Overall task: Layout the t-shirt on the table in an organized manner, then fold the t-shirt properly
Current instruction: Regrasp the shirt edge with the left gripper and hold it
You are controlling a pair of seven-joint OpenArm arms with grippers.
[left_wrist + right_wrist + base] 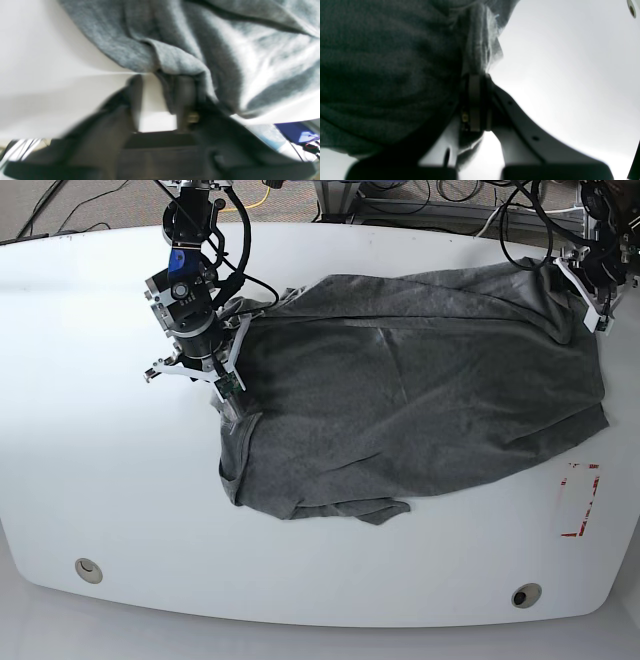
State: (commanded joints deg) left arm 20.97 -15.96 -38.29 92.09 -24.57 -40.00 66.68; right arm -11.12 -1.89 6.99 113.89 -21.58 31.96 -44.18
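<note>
A: Why is the t-shirt point(420, 410) stretched across the surface point(100, 480)?

B: One end effector pinches an edge: the right end effector point(232, 402) clamps cloth, probably to spread it flat.

The t-shirt point(420, 400) is plain dark heather grey, with no print. It lies on the glossy white table point(100, 480), which carries a red tape rectangle point(580, 500).

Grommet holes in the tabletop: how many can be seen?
2 in the base view, both along the near edge of the table: one grommet hole at the near left, one near right. The t-shirt could hide others.
</note>
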